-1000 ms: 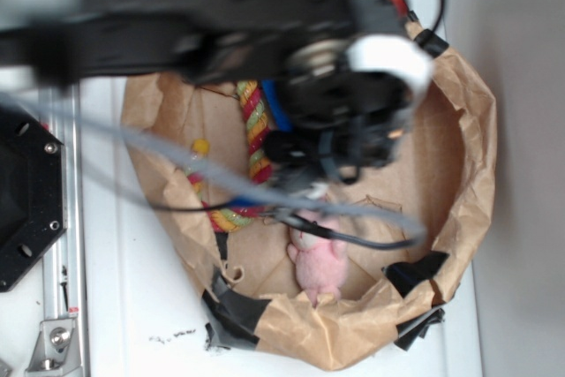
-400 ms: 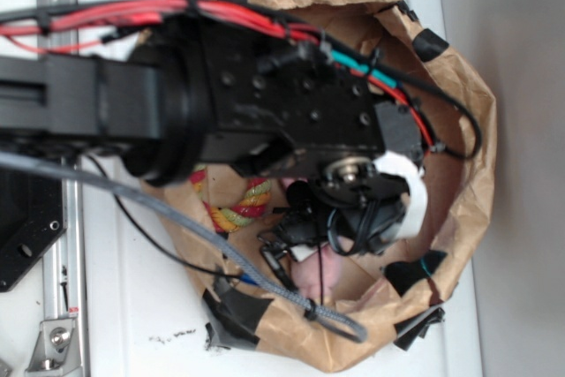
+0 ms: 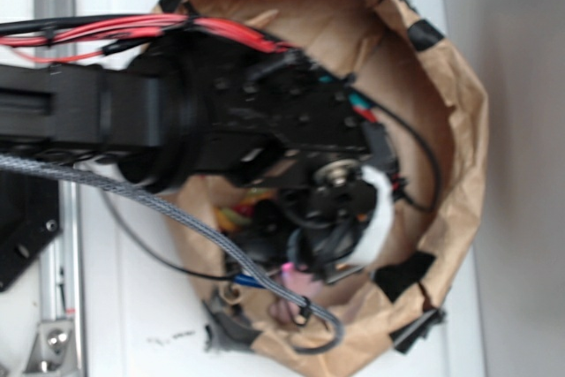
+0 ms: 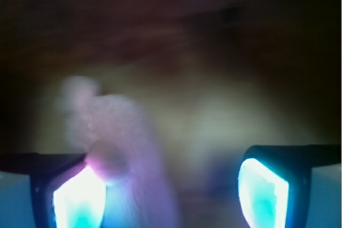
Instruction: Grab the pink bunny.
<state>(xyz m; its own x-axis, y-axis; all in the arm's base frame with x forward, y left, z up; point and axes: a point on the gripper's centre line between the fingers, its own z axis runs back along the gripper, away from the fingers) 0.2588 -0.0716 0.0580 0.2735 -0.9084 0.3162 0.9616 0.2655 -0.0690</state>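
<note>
Item: pink bunny, low in paper-bag nest, toward 6 o'clock in exterior view, mostly hidden under arm.
Jaws: spread wide, holding nothing; bunny beside left pad, off-centre.
Advice: shift toward 9 o'clock in wrist view to centre plush, then close.
Clearance: bag wall close at 6 o'clock; rope toy near, at 10 o'clock.
</note>
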